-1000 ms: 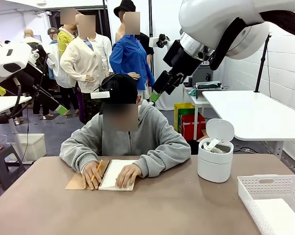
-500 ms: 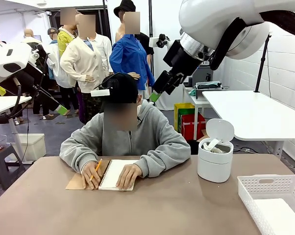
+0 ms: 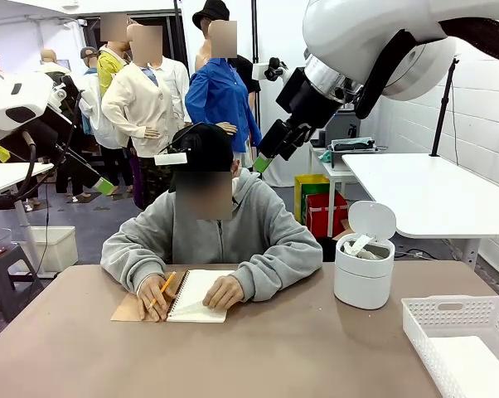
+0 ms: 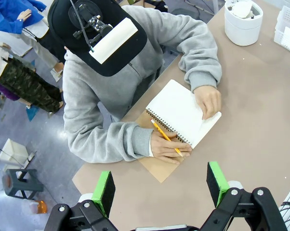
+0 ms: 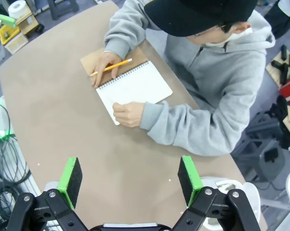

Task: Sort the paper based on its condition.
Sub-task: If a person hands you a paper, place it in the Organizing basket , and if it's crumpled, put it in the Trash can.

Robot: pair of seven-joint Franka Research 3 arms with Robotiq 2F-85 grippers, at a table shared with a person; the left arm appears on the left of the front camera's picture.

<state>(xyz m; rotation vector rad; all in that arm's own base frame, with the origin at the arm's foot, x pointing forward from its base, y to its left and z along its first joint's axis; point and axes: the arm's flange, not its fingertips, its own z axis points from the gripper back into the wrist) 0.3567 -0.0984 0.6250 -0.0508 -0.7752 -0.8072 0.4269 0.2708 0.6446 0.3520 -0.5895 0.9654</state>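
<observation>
High over the table's far left hangs my left gripper (image 3: 105,186), and its wrist view shows it open (image 4: 160,187) with nothing between the pads. My right gripper (image 3: 260,163) hangs just to the right of the person's head, also open (image 5: 129,179) and empty. Paper lies in two containers: crumpled white paper (image 3: 361,246) in the small white bin (image 3: 363,286), and a flat white sheet (image 3: 475,366) in the white basket (image 3: 448,313). The person leans over a spiral notebook (image 3: 196,297) (image 4: 179,111) (image 5: 135,85), a pencil (image 4: 166,138) in one hand, the other hand pressing on the page's edge.
The bin (image 4: 242,20) stands at the table's right with its lid up, and the basket (image 4: 289,26) sits at the near right corner. The brown tabletop (image 3: 274,356) lies bare in the middle and on the left. Another white table (image 3: 432,195) stands behind on the right.
The person's hand on the notebook page has slid slightly along the page, and the head has shifted a little. Both arms have stayed still.
</observation>
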